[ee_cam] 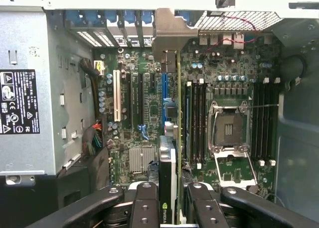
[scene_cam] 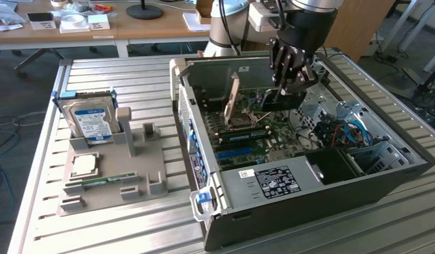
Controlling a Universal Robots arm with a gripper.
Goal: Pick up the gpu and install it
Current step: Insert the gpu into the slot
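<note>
The gpu (scene_cam: 280,100) is a thin dark card held on edge inside the open computer case (scene_cam: 387,185), above the green motherboard (scene_cam: 256,140). My gripper (scene_cam: 293,84) comes down from above and is shut on the card's top edge. In the wrist view, the gpu (ee_cam: 168,158) is seen edge-on between my black fingers (ee_cam: 144,203), with a small NVIDIA label near them. Its grey metal bracket (ee_cam: 172,31) is still short of the case's rear slot openings. The card lines up with a blue slot (ee_cam: 164,86). I cannot tell if it touches the slot.
A grey fixture (scene_cam: 133,174) to the exterior view's left of the case holds a blue-labelled hard drive (scene_cam: 90,119), a processor chip (scene_cam: 84,165) and a green memory stick (scene_cam: 101,181). Inside the case are a bare processor socket (ee_cam: 228,128), a power supply (scene_cam: 274,182) and cables (scene_cam: 348,132).
</note>
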